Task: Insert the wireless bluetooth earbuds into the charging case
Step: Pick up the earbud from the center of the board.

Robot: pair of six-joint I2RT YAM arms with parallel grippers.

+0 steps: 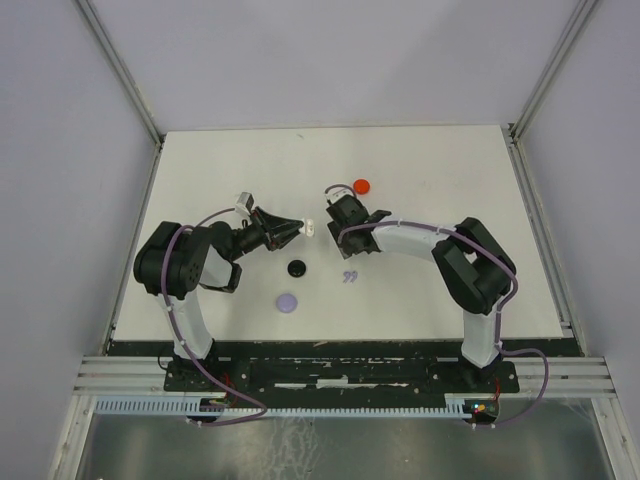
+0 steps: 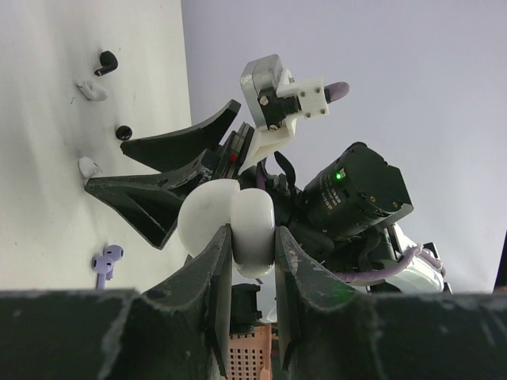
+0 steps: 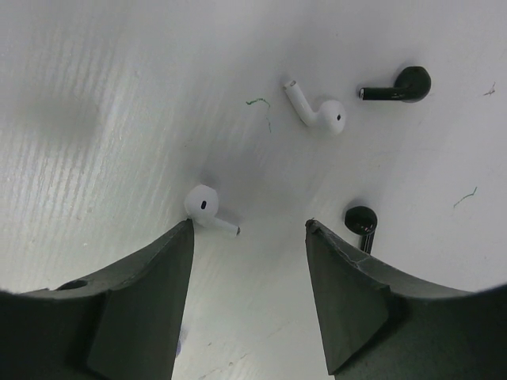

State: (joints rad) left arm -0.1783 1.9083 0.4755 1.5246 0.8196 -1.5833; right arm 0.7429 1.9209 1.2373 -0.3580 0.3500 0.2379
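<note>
My left gripper (image 2: pixel 252 231) is shut on the white charging case (image 2: pixel 238 218), held above the table in the middle (image 1: pixel 309 229). The case's two rounded white halves bulge out beyond the fingers. My right gripper (image 3: pixel 249 226) stands open, pointing down at the table just right of the case. One white earbud (image 3: pixel 207 207) lies at its left fingertip and a black earbud (image 3: pixel 362 222) at its right fingertip; nothing sits between them. Further off lie another white earbud (image 3: pixel 321 111) and a black one (image 3: pixel 400 85). A lavender pair (image 1: pixel 350 276) lies nearer the arms.
A red round disc (image 1: pixel 362 186) sits behind the right gripper. A black disc (image 1: pixel 297 268) and a lavender disc (image 1: pixel 288 301) lie in front of the left gripper. Grey walls enclose the white table (image 1: pixel 450 180).
</note>
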